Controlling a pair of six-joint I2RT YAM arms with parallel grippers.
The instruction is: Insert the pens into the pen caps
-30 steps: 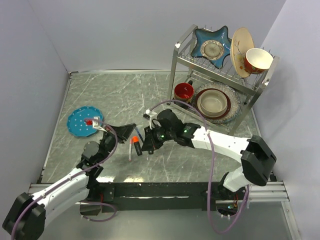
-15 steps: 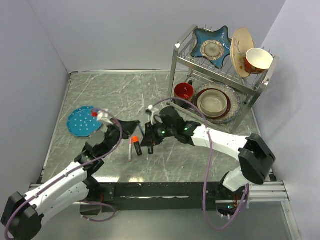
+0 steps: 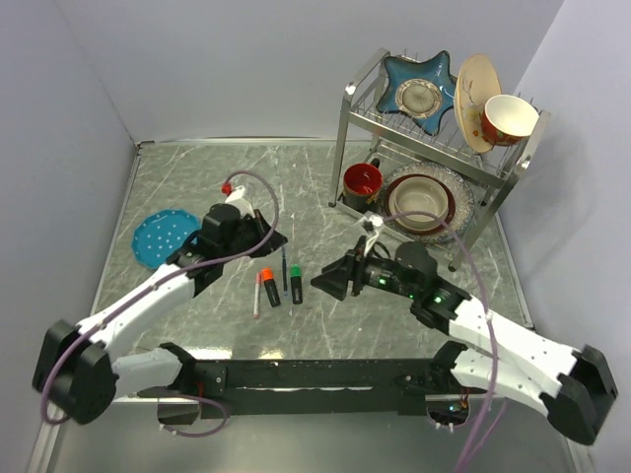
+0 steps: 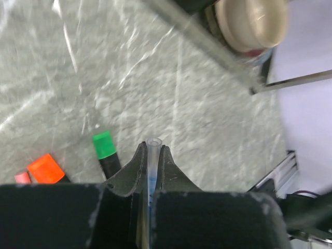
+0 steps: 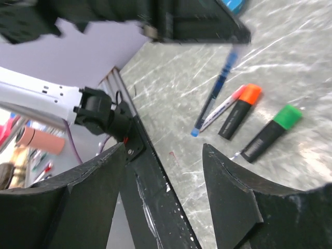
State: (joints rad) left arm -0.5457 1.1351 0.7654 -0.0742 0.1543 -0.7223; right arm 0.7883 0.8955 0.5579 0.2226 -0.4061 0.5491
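Four pens: three flat on the tabletop (image 3: 197,177), one gripped above them.
Left hand (image 4: 152,151): closed tight on the thin blue pen (image 5: 214,92), fingertips pinching the barrel, with a short clear stretch and its open round end poking out past them.
Blue pen's attitude: slanting down from the left hand toward the near side. From above, lined up between the two markers. Lower tip close to the tabletop, contact impossible to judge.
Right hand (image 5: 165,155): spread wide, nothing between the fingers. Hovering just right of the pens and pointing left at them.
Orange-tipped marker (image 3: 268,288): short and black-bodied, near the middle of the tabletop, orange end toward the far side.
Green-tipped marker (image 3: 296,286): same build, lying near the orange one on its right, roughly parallel, green end toward the far side.
Thin white pen (image 3: 256,296): just left of the orange-tipped marker and close alongside it, reddish-pink end toward the far side.
Blue plate (image 3: 158,241): round and dotted, at the left side of the tabletop, well apart from the pens.
Dish rack (image 3: 345,128): metal, at the far right, loaded with plates and bowls.
Red mug (image 3: 362,180): at the rack's near-left foot.
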